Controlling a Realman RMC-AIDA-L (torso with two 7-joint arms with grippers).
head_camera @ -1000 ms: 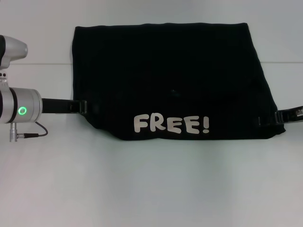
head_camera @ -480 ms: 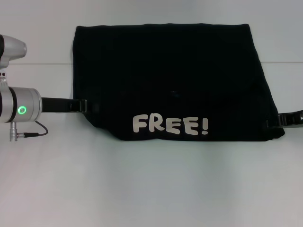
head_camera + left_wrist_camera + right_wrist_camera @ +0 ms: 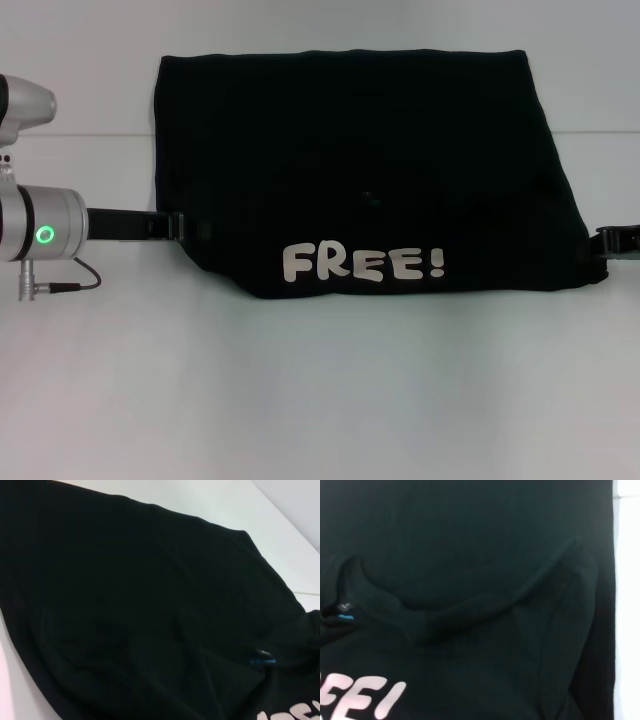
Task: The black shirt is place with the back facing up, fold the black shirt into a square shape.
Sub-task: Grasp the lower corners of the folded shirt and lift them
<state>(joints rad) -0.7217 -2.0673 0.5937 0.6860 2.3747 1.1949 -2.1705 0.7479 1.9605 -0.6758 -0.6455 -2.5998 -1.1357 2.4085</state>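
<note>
Black shirt [image 3: 365, 170] on table [image 3: 320, 390], between hands.

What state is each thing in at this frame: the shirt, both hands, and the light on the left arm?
black shirt: folded into a wide rectangle, flat on the table, white "FREE!" lettering facing up near the front edge.
left hand: low at the shirt's left edge, touching it.
right hand: low, closing on the shirt's right edge.
green light: lit, on the left arm's wrist.
table: white, bearing the shirt.
</note>
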